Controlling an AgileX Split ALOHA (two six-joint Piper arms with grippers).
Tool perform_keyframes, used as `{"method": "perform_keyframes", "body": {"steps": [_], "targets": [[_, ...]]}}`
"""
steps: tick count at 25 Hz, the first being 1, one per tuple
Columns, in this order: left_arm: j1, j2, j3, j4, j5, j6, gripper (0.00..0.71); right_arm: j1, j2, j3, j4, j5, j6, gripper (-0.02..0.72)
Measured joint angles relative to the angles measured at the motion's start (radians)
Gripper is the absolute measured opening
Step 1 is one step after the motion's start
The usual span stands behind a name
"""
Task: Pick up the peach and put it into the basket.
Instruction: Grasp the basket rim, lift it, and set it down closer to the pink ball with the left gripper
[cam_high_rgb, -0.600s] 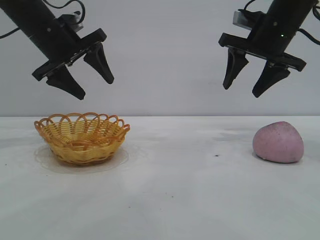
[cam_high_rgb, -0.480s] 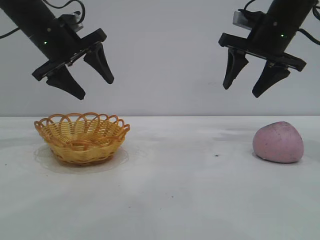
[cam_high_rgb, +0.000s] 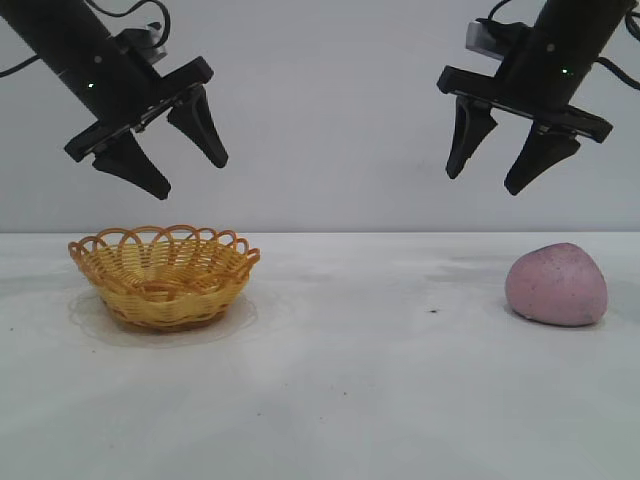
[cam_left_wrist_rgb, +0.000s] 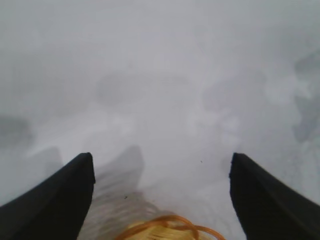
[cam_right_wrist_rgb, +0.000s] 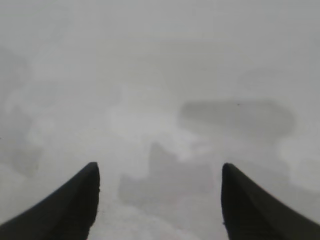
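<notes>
The peach (cam_high_rgb: 556, 285), a dull pink rounded lump, rests on the white table at the far right of the exterior view. High above it hangs my right gripper (cam_high_rgb: 485, 183), open and empty; the right wrist view shows the same gripper (cam_right_wrist_rgb: 160, 172) over bare table, with no peach in sight. At the left stands the basket (cam_high_rgb: 163, 276), yellow weave with an orange looped rim. My left gripper (cam_high_rgb: 193, 179) hovers open above it, holding nothing. In the left wrist view the left gripper (cam_left_wrist_rgb: 162, 162) frames a bit of the basket's rim (cam_left_wrist_rgb: 170, 228).
The white table (cam_high_rgb: 360, 380) stretches between basket and peach, with a small dark speck (cam_high_rgb: 433, 311) near the middle. A plain grey wall stands behind.
</notes>
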Motion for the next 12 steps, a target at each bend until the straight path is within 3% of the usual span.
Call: {"method": "perform_keyframes", "body": {"steps": [4, 12], "targets": [[0.000, 0.005, -0.041, 0.089, 0.078, 0.022, 0.517, 0.000, 0.000, 0.000, 0.000, 0.000, 0.000, 0.447], [0.000, 0.005, -0.221, 0.367, 0.358, 0.027, 0.517, 0.000, 0.000, 0.000, 0.000, 0.002, 0.000, 0.447]]}}
